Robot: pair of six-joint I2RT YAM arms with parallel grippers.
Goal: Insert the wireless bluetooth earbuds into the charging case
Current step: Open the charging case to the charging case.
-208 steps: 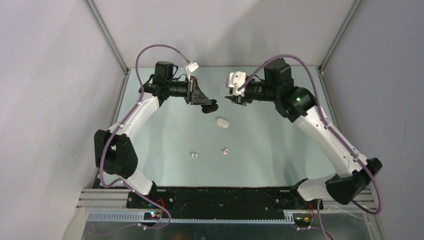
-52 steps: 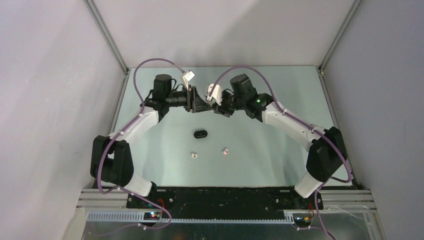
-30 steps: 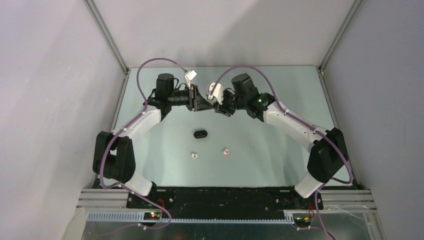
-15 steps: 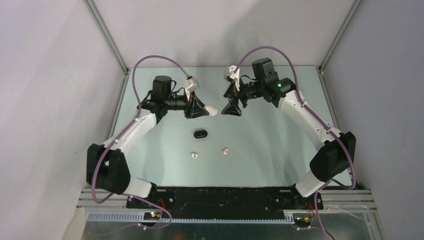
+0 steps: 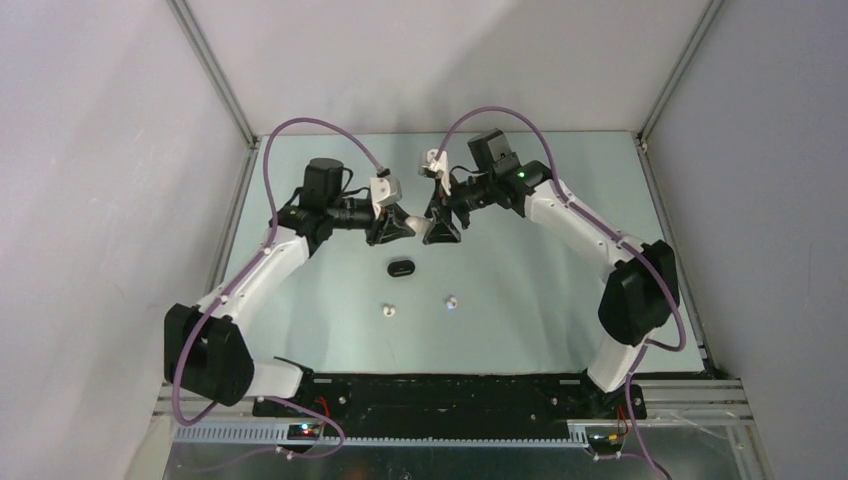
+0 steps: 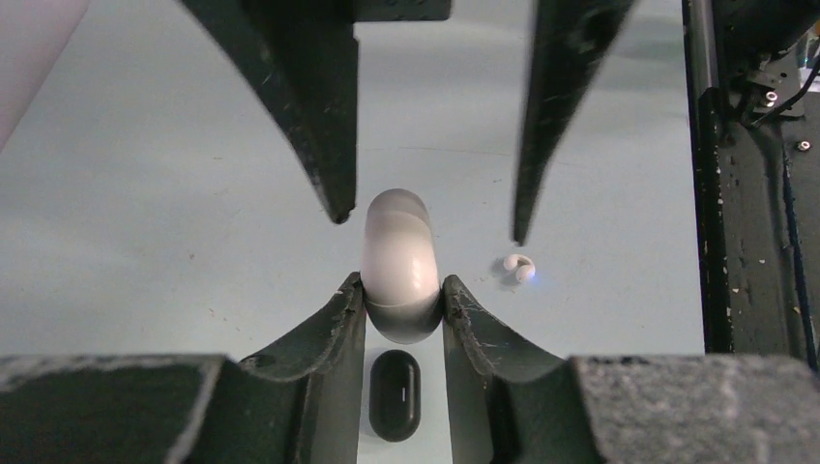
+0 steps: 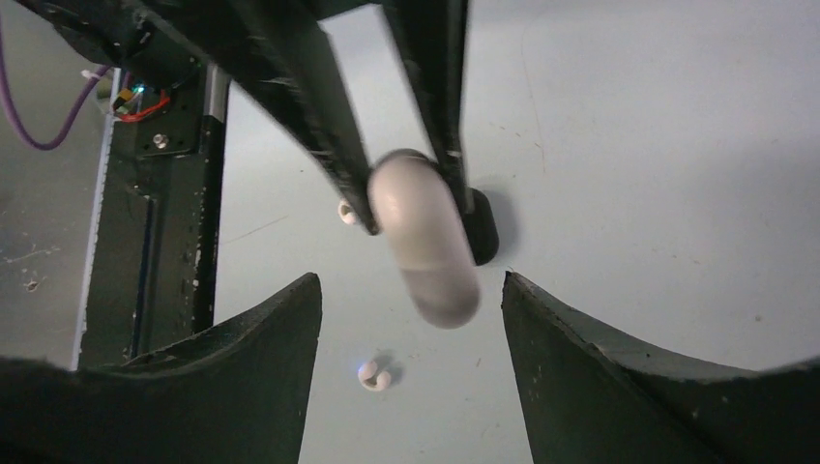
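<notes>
The left jaws pinch the smooth, probably slippery white case [image 6: 398, 261] above the table [image 5: 540, 300], the right jaws stand spread beside its free end, and the tiny, light earbuds [image 5: 452, 300] lie nearer, best gripped across the body.

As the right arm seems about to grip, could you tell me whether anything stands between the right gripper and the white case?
Nothing visible does. The white case, held at one end by the left gripper, points its free end between the fingers of the open right gripper. The black case and white earbuds lie on the table.
</notes>
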